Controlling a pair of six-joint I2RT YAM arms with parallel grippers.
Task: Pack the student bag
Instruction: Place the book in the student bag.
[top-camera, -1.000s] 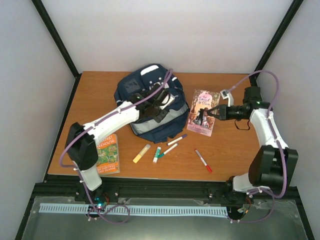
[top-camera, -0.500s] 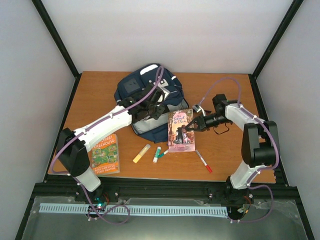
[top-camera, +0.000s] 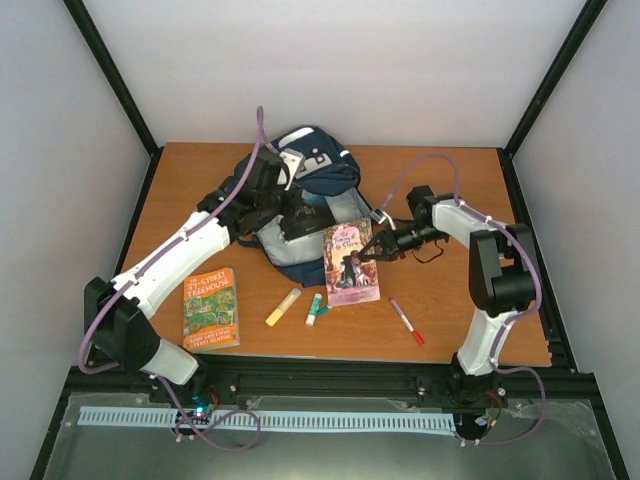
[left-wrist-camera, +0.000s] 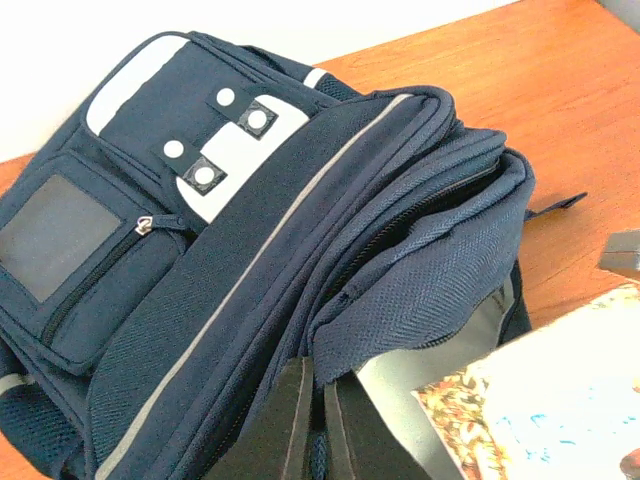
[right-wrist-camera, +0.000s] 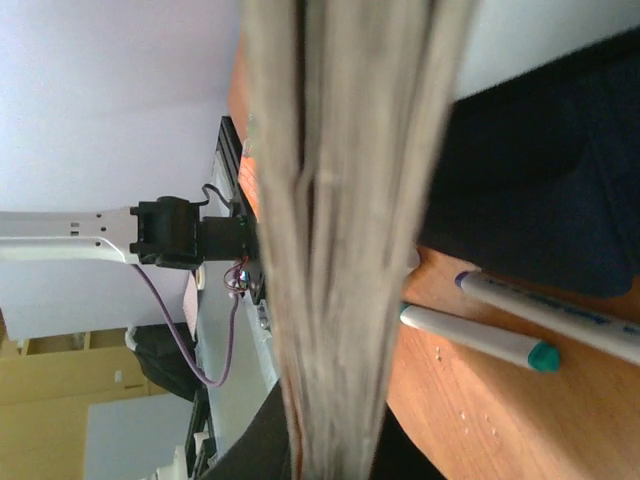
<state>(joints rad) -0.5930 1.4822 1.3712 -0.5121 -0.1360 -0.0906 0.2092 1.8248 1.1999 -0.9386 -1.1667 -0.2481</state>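
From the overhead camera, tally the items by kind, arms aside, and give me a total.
Bags: 1, the student bag
Books: 2, pink book and orange book
Markers and pens: 4 showing: yellow highlighter, green marker, teal marker mostly under the pink book, red pen
Total: 7 showing; the book may hide more.

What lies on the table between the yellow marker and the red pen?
In the top view, a white marker with a green cap lies between the yellow marker and the red pen.
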